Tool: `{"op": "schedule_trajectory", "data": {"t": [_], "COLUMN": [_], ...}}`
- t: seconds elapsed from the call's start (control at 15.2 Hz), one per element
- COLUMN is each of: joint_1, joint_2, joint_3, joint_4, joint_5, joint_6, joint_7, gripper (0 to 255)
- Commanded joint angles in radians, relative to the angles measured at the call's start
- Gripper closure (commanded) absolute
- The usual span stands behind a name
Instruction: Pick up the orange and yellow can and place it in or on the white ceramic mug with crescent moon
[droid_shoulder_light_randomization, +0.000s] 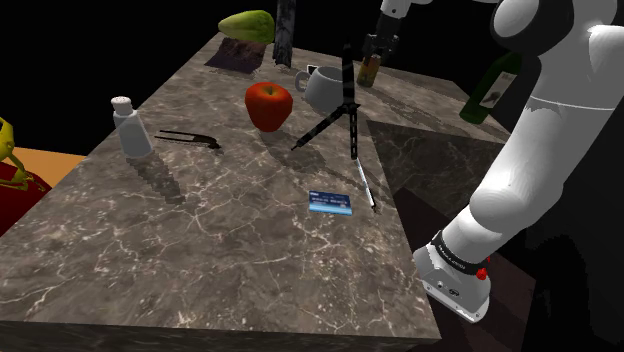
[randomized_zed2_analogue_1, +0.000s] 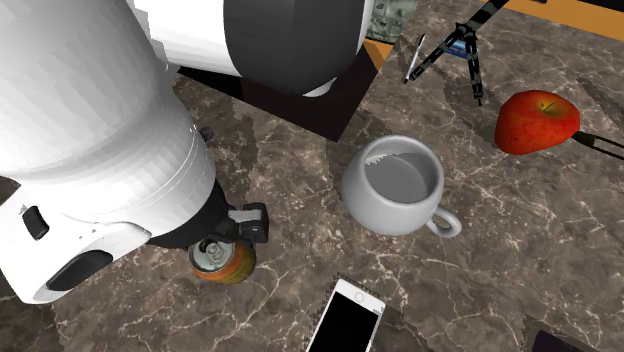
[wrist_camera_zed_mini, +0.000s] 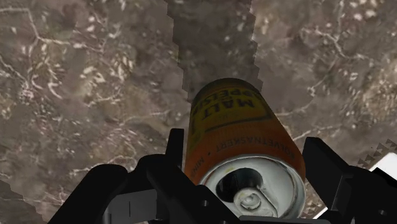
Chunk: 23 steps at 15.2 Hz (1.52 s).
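The orange and yellow can stands slightly tilted on the dark marble counter, pull-tab top toward the hand. My black gripper clasps it, one finger against each side. In the shoulder view the can hangs under the gripper at the counter's far end, just right of the white mug. In the second exterior view the gripper sits over the can, and the mug stands upright and empty a short way to its right, handle pointing away from the can.
A red apple and a small black tripod stand near the mug. A white phone lies by the can. A shaker, a blue card, a pen and a green bottle are also on the counter.
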Motion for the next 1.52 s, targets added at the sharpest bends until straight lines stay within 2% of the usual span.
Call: {"op": "schedule_trajectory", "data": {"t": [0.0, 0.46, 1.45], "joint_1": [0.000, 0.000, -0.015], "joint_2": [0.000, 0.001, 0.032], "joint_3": [0.000, 0.000, -0.004], "joint_4": [-0.001, 0.000, 0.246], "joint_5": [0.000, 0.000, 0.009], "joint_6": [0.000, 0.000, -0.216], "joint_7": [0.000, 0.000, -0.004], "gripper": [255, 255, 255]}}
